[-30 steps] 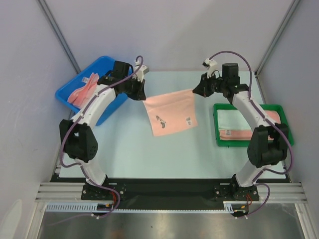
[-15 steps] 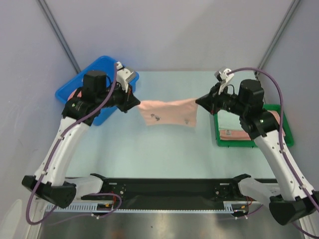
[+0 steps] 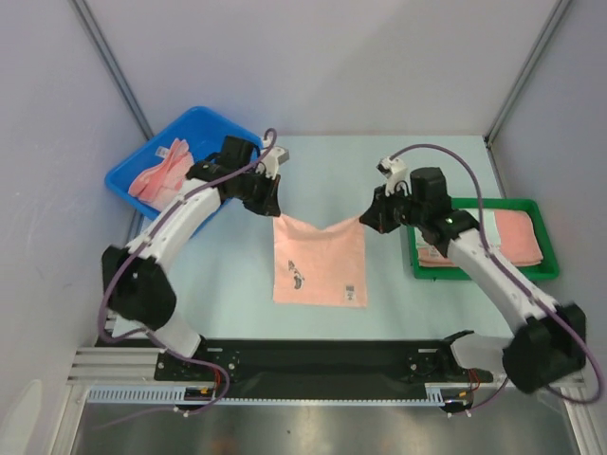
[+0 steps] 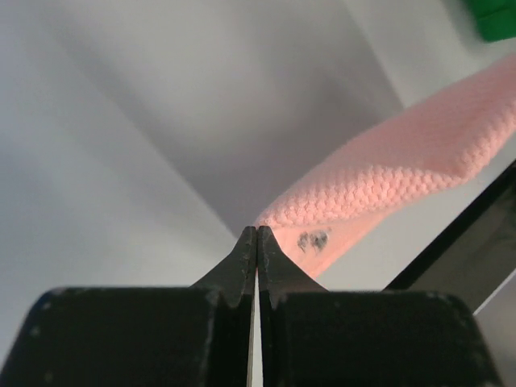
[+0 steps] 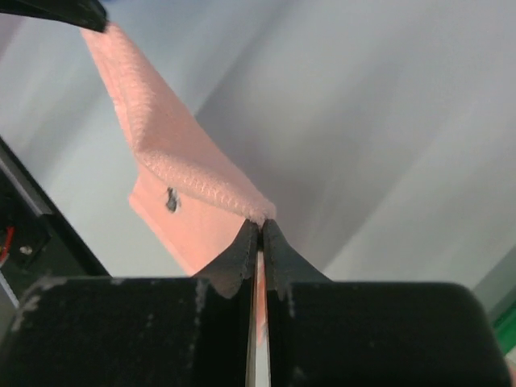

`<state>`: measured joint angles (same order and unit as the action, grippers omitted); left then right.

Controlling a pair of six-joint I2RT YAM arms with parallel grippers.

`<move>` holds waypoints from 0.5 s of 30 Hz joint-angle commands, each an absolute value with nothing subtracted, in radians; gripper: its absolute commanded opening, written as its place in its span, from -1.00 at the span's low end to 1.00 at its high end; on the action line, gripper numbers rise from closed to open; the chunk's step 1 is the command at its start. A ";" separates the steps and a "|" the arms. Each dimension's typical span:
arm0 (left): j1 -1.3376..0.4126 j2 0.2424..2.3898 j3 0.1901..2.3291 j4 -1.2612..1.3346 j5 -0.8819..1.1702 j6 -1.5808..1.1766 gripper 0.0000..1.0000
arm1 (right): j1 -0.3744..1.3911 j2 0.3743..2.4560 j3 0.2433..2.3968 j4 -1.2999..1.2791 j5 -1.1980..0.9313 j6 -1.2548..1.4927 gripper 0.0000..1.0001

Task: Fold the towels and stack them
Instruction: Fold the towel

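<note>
Top view: left gripper [image 3: 273,210] and right gripper [image 3: 363,219] each pinch a far corner of the pink towel [image 3: 320,263], lifted between bin [image 3: 204,123] and tray [image 3: 474,274], lower part on table [image 3: 228,284]
Left wrist: fingers [image 4: 242,262] clamped on a towel corner
Right wrist: fingers [image 5: 278,258] clamped on the other corner

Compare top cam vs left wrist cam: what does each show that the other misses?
Top only: the blue bin with loose pink cloths, folded towels in the green tray, the right gripper, and the whole pink towel strung between both grippers, its lower part apparently lying on the table.
Left wrist only: the towel's weave, and the fingertips pressed together on its corner.
Both: the left gripper, the pink towel, and a sliver of the green tray.
</note>
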<state>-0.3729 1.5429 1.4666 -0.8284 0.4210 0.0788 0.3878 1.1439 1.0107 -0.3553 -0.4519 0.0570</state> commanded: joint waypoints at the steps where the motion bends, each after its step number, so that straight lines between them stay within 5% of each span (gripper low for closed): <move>1: -0.373 1.646 1.502 -0.746 0.371 0.098 -0.99 | 0.345 1.333 1.002 -0.190 -0.434 0.003 -1.00; 8: -0.353 2.086 1.803 -0.781 0.321 0.172 -0.99 | 0.267 1.787 1.234 -0.095 -0.466 -0.067 -1.00; 15: -0.322 2.163 1.872 -0.706 0.261 0.209 -0.99 | 0.238 1.942 1.350 -0.064 -0.485 -0.109 -1.00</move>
